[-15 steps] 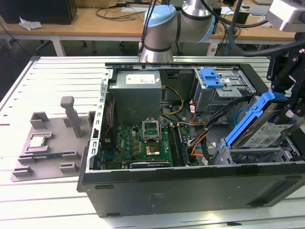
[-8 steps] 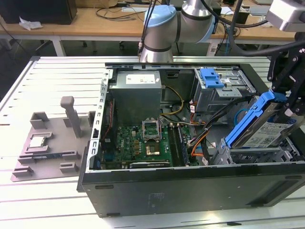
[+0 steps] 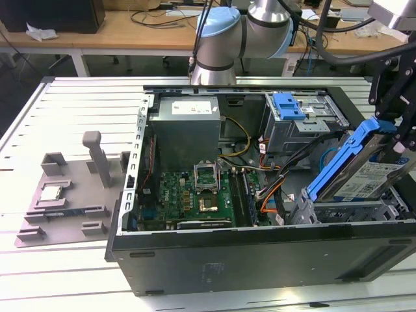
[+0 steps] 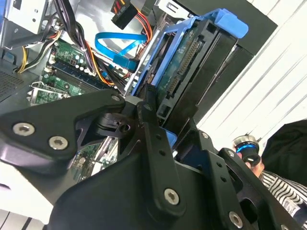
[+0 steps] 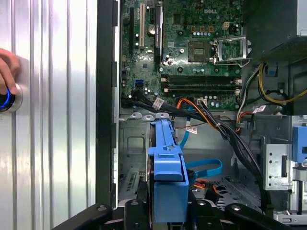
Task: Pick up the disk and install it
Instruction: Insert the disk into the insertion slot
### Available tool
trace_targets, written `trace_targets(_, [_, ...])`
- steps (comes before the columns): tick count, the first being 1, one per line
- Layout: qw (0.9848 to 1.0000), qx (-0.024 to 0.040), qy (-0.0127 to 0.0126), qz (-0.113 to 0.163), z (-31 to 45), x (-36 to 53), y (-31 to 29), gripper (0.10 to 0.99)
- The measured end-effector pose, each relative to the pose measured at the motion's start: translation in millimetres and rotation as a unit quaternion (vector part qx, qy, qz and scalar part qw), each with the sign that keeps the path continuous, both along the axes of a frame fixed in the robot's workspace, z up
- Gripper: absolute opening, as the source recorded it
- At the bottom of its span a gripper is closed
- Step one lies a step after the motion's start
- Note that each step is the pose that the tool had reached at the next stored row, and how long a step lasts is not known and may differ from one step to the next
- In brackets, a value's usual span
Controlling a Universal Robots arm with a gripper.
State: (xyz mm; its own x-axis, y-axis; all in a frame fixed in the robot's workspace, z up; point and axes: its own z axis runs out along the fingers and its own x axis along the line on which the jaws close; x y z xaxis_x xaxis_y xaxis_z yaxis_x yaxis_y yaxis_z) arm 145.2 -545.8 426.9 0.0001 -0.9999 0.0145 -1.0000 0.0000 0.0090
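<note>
Pick-up done: end effector (image 3: pixel 398 140) pinching disk (image 3: pixel 364 170), held tilted above drive bay (image 3: pixel 344 211) at case (image 3: pixel 260 257) corner. Disk not yet seated; installation pending.

Bright, even overhead light, white glare on the ribbed metal table (image 3: pixel 58 97), dim shadow inside the computer case (image 3: pixel 195 162), foreground gripper slightly soft.

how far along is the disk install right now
The pick-up looks done: the gripper has its jaws shut on the disk, which is lifted and tilted over the open computer case on the exterior view's right. In hand: in the first wrist view the disk's blue carrier hangs over the metal drive bay. Left: the disk is not yet seated, still slanted above the bay.
</note>
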Motion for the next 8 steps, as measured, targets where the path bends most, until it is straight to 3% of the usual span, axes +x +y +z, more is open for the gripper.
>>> trace_targets(5, [1.0, -0.0001, 0.0, 0.0, 0.3, -0.7, 0.0, 0.365])
trace_targets(8, [1.0, 0.0001, -0.0005, 0.0, -0.1, -10.2, 0.1, 0.365])
